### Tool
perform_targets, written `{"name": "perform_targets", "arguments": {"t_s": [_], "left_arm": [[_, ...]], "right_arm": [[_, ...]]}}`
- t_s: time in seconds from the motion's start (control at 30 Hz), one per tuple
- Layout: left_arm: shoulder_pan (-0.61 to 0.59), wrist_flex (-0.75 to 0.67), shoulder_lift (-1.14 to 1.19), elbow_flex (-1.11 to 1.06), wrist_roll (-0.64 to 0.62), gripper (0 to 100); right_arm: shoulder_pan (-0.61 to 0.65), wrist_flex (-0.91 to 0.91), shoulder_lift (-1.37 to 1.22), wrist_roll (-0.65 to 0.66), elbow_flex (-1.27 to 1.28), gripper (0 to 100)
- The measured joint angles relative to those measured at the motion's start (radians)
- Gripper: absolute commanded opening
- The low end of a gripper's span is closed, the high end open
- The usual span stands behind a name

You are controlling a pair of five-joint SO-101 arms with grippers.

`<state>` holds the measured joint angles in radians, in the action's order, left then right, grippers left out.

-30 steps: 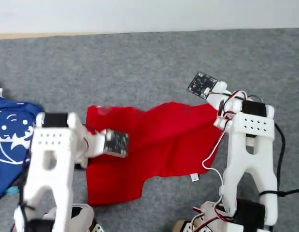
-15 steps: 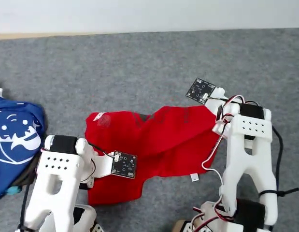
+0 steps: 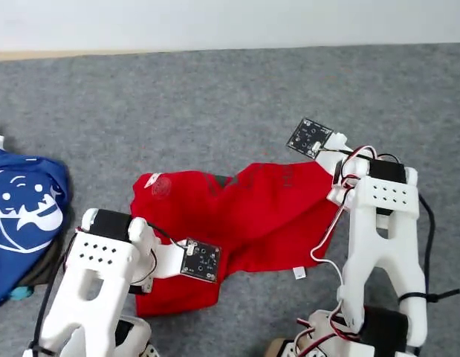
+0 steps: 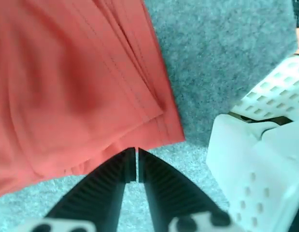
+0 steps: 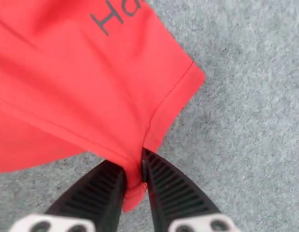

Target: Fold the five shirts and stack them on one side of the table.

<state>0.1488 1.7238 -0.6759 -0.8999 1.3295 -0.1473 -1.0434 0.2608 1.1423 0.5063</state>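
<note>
Red shirt point(image 3: 244, 216), spread across the middle of the grey surface point(image 3: 215, 97), held at one end. The blue shirt point(image 3: 21, 208) lies well apart at the surface's left edge.

In the last second I have drawn the left arm point(image 3: 96, 275) back toward its base, from over the shirt's left part to its near hem. The shirt's far edge has come nearer with it, and dark print now shows along that edge. The right arm point(image 3: 378, 216) has shifted only slightly.

The left fingers point(image 4: 110, 179) are pressed together at the very edge of the layered hem; I judge that they hold nothing, as the cloth lies flat. The right fingers point(image 5: 163, 183) clamp a bunched corner of the sleeve end.

I read this as the first fold of this shirt under way, not finished: the cloth is rumpled and slanted, and nothing is stacked yet. The thin left hold could slip on the next pull.
</note>
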Motion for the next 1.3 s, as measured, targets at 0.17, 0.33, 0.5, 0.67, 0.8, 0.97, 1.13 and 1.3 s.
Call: {"name": "perform_targets", "arguments": {"t_s": [0.17, 0.33, 0.5, 0.67, 0.8, 0.97, 1.13, 1.3], "left_arm": [[-0.071, 0.000, 0.000, 0.041, -0.041, 11], [-0.178, -0.002, 0.000, 0.129, -0.054, 11], [-0.296, -0.110, 0.000, 0.146, -0.143, 11], [-0.414, -0.287, 0.000, 0.144, -0.354, 11], [-0.474, -0.400, 0.000, 0.091, -0.546, 5], [-0.483, -0.430, 0.000, 0.051, -0.646, 3], [-0.483, -0.431, 0.000, 0.051, -0.707, 3], [-0.483, -0.431, 0.000, 0.051, -0.718, 3]], "right_arm": [[0.000, 0.000, 0.000, 0.000, 0.000, 1.0], [0.000, 0.000, 0.000, 0.000, 0.044, 1.0], [0.000, 0.000, 0.000, 0.000, 0.064, 1.0], [0.000, 0.000, 0.000, 0.000, 0.064, 1.0], [0.034, 0.000, 0.000, 0.000, 0.064, 1.0], [0.081, 0.000, 0.000, 0.000, 0.064, 1.0], [0.064, 0.000, 0.000, -0.021, 0.121, 1.0], [0.009, 0.000, 0.000, -0.028, 0.172, 1.0]]}}
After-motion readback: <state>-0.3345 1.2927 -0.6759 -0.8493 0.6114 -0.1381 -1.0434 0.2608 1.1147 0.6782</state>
